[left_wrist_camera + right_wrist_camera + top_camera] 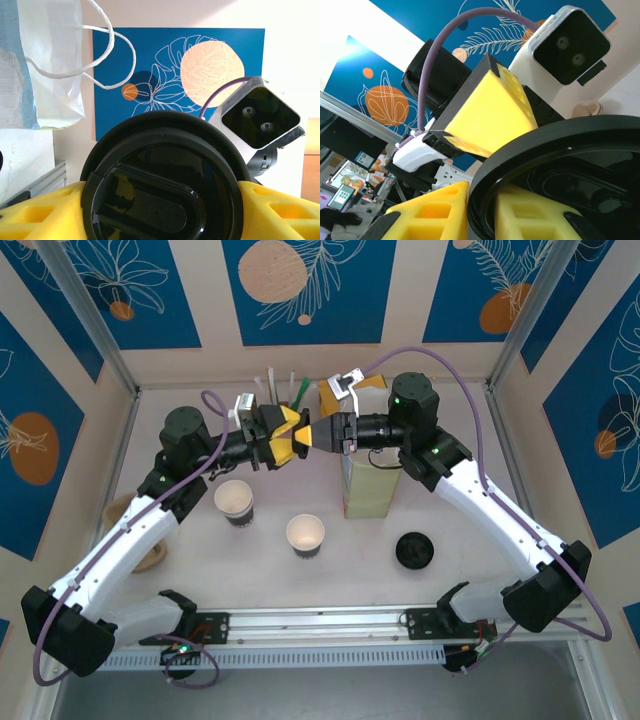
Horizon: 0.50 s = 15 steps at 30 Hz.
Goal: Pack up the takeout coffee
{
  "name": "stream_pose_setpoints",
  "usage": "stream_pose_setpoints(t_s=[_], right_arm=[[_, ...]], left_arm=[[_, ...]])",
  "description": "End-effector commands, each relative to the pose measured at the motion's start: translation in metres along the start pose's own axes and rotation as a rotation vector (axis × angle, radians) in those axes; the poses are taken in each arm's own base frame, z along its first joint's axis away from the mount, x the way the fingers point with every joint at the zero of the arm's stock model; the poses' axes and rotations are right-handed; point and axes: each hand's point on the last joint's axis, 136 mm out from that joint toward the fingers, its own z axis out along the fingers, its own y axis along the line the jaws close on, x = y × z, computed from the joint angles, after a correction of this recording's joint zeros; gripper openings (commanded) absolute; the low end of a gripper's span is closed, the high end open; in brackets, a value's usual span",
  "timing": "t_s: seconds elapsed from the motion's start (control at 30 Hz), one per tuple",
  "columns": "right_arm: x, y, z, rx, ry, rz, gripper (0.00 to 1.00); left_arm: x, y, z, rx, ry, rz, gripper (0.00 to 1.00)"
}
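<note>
A round black lid (160, 185) hangs in the air between both grippers, above the table's back middle. My left gripper (288, 435) has a yellow finger against each side of the lid, across its width. My right gripper (318, 432) faces it, and the lid's rim (570, 165) stands between its two yellow fingers (435, 210). Two open white paper cups with dark lower bands stand below, one (234, 502) left of the other (305, 535). A second black lid (414, 550) lies flat at the front right.
The tall pale-yellow paper bag (365, 480) stands upright under the right arm, and its white handles (100, 45) show in the left wrist view. Straws (272, 382) stick up behind the grippers. A wooden bowl (150, 555) sits under the left arm.
</note>
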Motion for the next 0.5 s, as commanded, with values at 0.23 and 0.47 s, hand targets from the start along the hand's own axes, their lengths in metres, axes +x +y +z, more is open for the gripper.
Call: stream_pose_setpoints(t_s=[0.23,0.47], right_arm=[[0.004,0.009,-0.012,0.03,-0.009,-0.022,0.35],[0.006,0.0,-0.031,0.134,-0.052,-0.019,0.59]], left_arm=[[0.003,-0.008,-0.004,0.009,0.005,0.067,0.63],[0.004,0.016,-0.011,-0.133,-0.013,0.128,0.63]])
